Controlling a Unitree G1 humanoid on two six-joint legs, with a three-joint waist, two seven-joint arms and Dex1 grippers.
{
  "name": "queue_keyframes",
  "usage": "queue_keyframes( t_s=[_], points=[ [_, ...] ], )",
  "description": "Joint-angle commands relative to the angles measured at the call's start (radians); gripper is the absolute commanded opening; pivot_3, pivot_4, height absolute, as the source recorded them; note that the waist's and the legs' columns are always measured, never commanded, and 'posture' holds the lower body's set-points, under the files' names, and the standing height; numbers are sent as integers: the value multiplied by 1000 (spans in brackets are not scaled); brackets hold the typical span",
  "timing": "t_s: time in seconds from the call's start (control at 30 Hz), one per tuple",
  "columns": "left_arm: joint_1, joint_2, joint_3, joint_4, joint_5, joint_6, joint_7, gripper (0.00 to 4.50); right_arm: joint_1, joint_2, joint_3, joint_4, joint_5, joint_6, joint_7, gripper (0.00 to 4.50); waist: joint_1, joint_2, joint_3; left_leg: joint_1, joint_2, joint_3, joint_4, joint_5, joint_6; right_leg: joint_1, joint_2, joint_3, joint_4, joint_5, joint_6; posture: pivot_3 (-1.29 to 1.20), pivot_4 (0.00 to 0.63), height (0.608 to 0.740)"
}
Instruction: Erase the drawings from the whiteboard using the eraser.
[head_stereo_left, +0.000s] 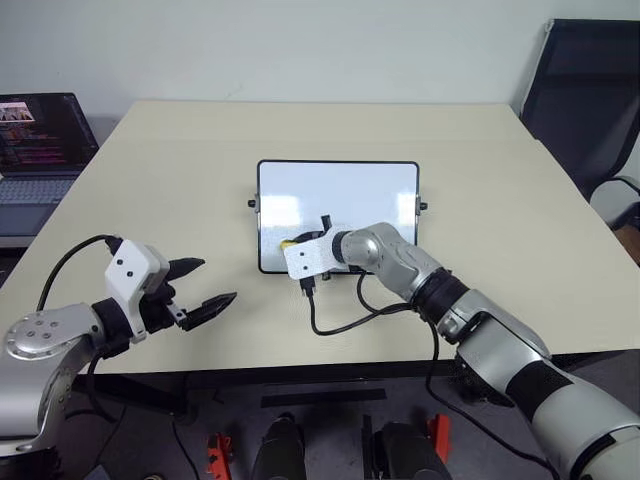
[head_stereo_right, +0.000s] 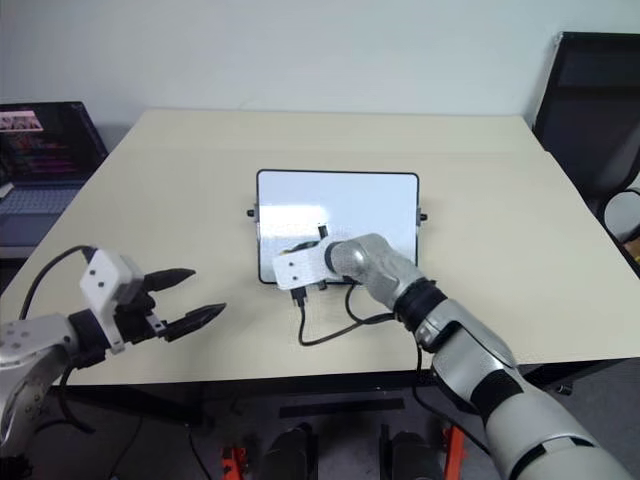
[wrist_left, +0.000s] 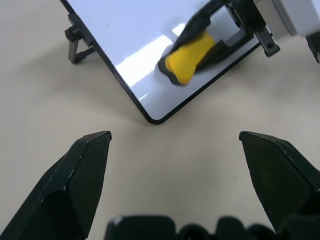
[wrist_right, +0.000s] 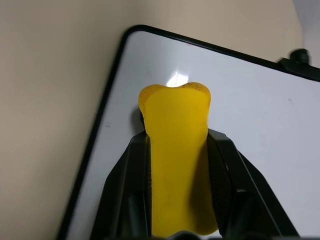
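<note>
Both arms are silver-grey metal with rounded joint housings and black bands at the joints. Each wrist carries a white block with small dark screw holes, a black cable looping from it. The left gripper (head_stereo_left: 197, 284) and right gripper (wrist_right: 177, 150) have black tapered fingers.

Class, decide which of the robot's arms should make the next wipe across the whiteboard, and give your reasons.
Right. Its tool is shut on the eraser over the whiteboard; the left tool hangs open, beside the board.
</note>
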Motion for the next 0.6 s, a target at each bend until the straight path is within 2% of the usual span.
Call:
queue_keyframes(
  t_s=[0.03, 0.17, 0.33, 0.47, 0.6],
  points=[
    [-9, 18, 8, -6, -8, -7, -8, 4500, -25, -27, -52, 105, -41, 46, -134, 1119, 0, 0, 0, 0, 0, 0, 0, 0, 0, 0, 0, 0, 0, 0, 0, 0, 150, 740],
    [-19, 19, 3, -5, -13, -3, -11, 4500, -73, -25, -82, 163, -25, 25, -213, 1119, 1, 1, 1, 0, 0, 0, 0, -4, -6, -1, -2, 0, 0, 2, -1, 0, 150, 740],
    [-42, 13, -6, -18, -29, 12, -10, 4500, -21, -42, -49, 141, -23, 9, -101, 1119, 0, 1, 0, 0, -1, 0, 0, -4, -6, -1, -4, 0, -2, 2, -1, 0, 150, 740],
    [-61, 11, -24, -40, -41, 22, -13, 4500, 71, -74, -52, 9, 1, 43, 27, 1119, 0, -1, -3, 0, 0, 1, 0, 0, 0, 0, -2, 0, -1, 2, 0, 0, 150, 740],
    [-95, 13, -55, -74, -61, 31, -16, 4500, 162, -86, -153, -169, 66, 139, 54, 1118, 1, -1, -2, 0, 0, 1, 0, 0, 0, 0, -1, 0, -1, 1, 0, 0, 150, 740]
  ],
)
